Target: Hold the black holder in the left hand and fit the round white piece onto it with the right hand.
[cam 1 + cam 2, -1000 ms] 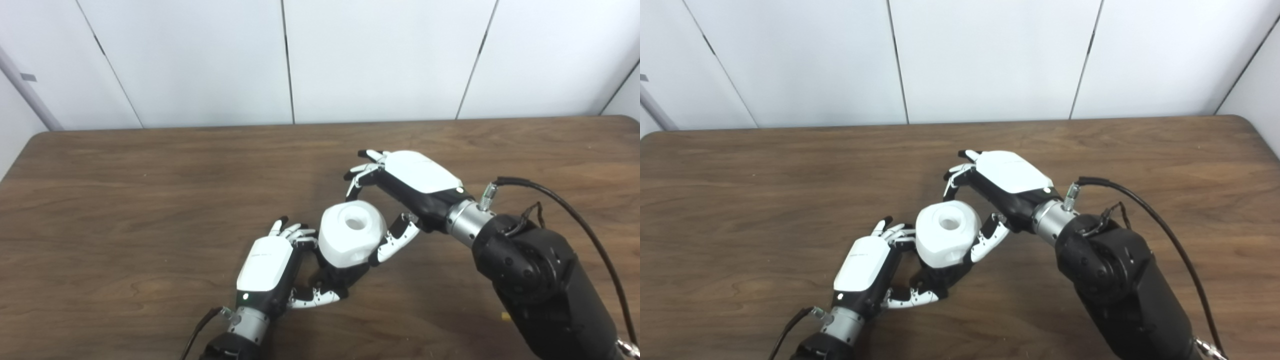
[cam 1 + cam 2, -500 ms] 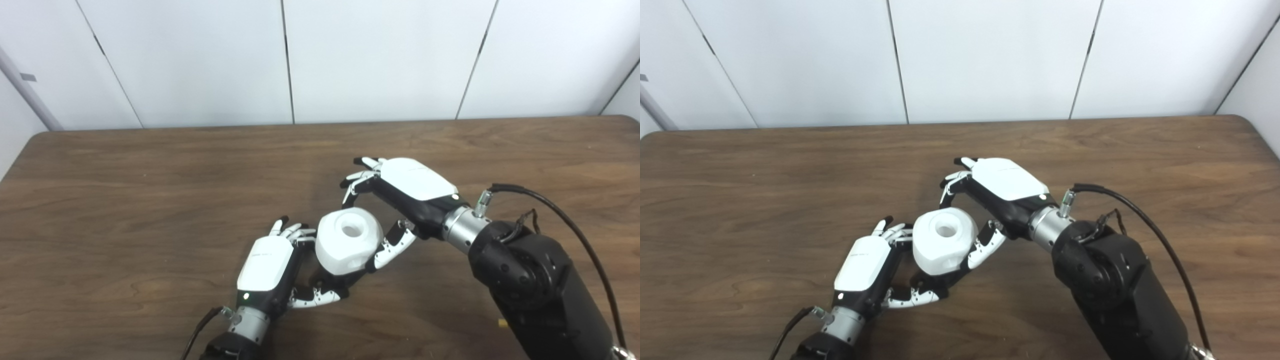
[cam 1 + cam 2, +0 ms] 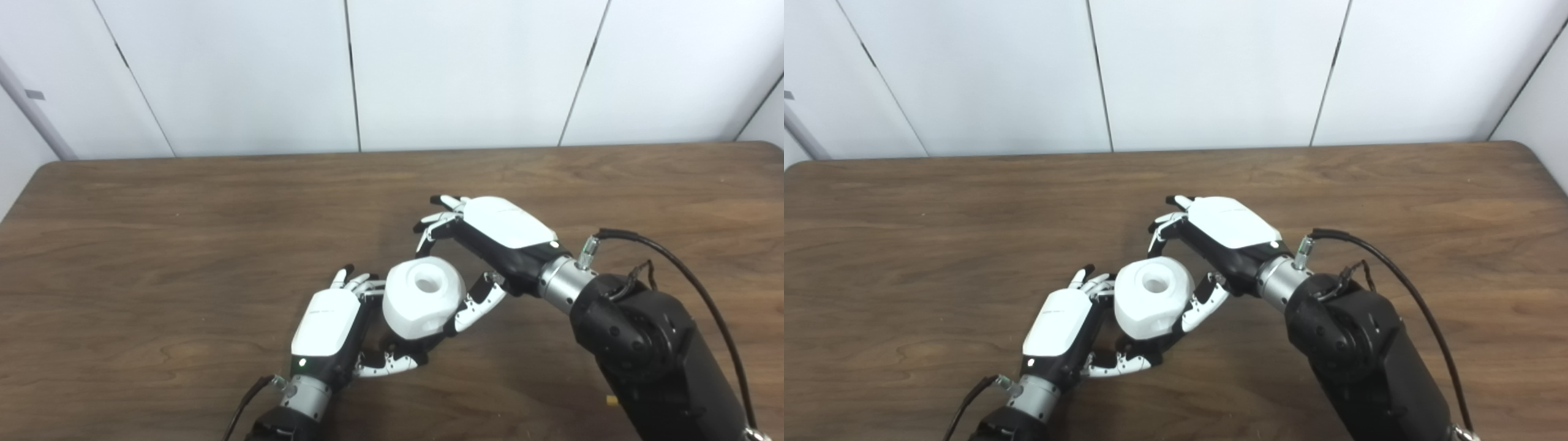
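— What's closest to us, down at the near edge of the dark brown wooden table (image 3: 153,245)?

— The left hand (image 3: 327,327), white-backed with black fingertips. It's curled around a black holder (image 3: 409,352), of which only a dark bit shows below the white piece, between its thumb and fingers. So it's grasping that.

— And the white piece?

— A round white plastic piece with faceted sides and a hole in its top (image 3: 422,297). It sits right on top of the black holder, tilted slightly, pressed against the left hand's fingertips.

— Is the right hand gripping it?

— The right hand (image 3: 1225,236) arches over it from the far right. Its thumb (image 3: 474,306) touches the piece's right side; its fingers (image 3: 432,223) hang bent just above and behind the top, and I can't tell whether they touch. Looks more loose than clenched, but I can't say for sure.

— Anything beyond?

— A black cable (image 3: 1396,275) looping off the right forearm, then bare tabletop and white wall panels (image 3: 459,73).
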### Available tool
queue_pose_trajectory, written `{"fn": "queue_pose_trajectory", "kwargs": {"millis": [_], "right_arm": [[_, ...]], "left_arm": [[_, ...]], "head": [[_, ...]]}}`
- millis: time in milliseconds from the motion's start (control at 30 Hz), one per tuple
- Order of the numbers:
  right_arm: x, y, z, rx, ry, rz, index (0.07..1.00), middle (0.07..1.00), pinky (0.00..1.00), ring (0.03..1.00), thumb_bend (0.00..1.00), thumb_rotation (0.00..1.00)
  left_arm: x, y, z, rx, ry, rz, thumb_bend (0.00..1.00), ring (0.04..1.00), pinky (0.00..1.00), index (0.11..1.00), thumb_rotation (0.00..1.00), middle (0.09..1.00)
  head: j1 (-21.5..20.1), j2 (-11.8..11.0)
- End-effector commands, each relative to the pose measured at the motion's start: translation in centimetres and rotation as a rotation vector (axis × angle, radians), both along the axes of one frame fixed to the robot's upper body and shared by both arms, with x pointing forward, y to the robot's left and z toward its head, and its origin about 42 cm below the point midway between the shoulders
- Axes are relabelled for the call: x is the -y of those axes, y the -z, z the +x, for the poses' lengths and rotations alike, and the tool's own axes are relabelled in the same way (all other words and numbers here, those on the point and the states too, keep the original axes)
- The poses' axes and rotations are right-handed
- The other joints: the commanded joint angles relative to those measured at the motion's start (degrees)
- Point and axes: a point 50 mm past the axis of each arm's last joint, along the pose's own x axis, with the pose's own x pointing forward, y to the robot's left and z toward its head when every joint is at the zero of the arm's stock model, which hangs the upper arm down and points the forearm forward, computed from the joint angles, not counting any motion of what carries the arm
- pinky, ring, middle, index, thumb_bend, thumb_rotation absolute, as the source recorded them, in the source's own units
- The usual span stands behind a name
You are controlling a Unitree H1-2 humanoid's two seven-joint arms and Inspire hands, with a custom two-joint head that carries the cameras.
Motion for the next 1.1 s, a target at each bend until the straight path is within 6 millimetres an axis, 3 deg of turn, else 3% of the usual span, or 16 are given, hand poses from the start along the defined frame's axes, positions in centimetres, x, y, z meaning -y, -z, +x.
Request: {"fn": "queue_pose_trajectory", "kwargs": {"millis": [0, 1067], "right_arm": [[-0.23, -1.20, 0.23, 0.066, -0.016, 0.007, 0.482, 0.841, 1.00, 0.983, 0.52, 0.13], [-0.18, -0.50, -0.28, 0.052, -0.024, -0.017, 0.483, 0.845, 1.00, 0.983, 0.52, 0.13]], "left_arm": [[0.68, 0.80, -0.16, -0.046, 0.020, 0.033, 0.52, 0.868, 1.00, 0.486, 0.05, 0.775], [0.67, 0.70, -0.03, -0.033, 0.017, 0.027, 0.52, 0.863, 1.00, 0.485, 0.05, 0.766]], "head": [[0.07, 0.00], [-0.52, 0.36]]}}
